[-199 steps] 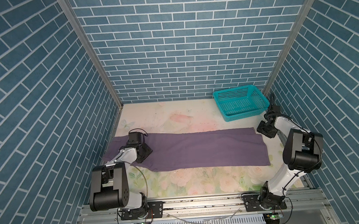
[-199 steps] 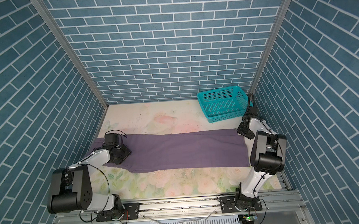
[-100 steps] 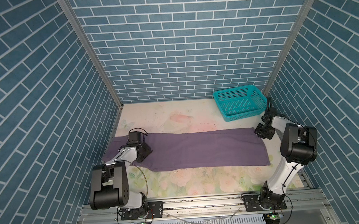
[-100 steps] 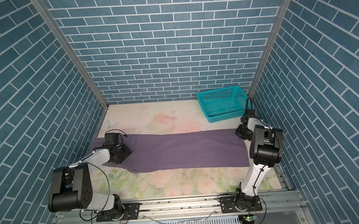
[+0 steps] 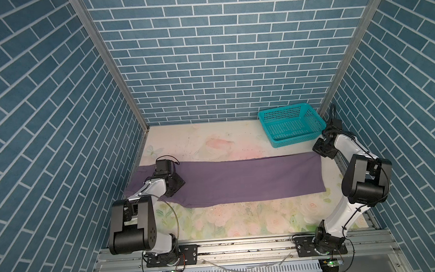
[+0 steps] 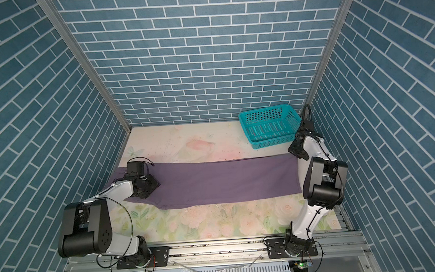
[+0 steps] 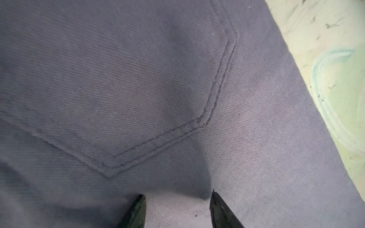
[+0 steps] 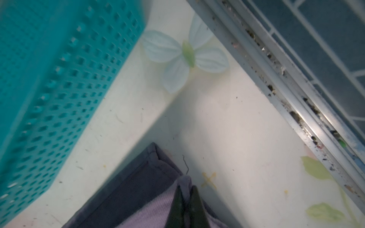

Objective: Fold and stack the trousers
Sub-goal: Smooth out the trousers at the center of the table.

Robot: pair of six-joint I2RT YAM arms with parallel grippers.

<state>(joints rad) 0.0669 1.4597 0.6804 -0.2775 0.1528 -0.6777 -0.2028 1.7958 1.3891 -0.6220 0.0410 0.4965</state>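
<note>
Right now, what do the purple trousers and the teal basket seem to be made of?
The trousers: likely a woven cotton-type twill, matte; fine diagonal ribs and a double-stitched pocket seam show in the left wrist view. The basket: probably moulded plastic, teal and smooth-looking; stiff walls pierced by a regular grid of holes.

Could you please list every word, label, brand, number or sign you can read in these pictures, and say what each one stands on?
None: no words, numbers or brand names can be read anywhere.
The muted-purple cloth trousers show only pocket stitching, no label.
The teal perforated plastic basket bears no lettering.
The one sign is a small yellow cross-shaped mark on the pale floral table cover.
</note>
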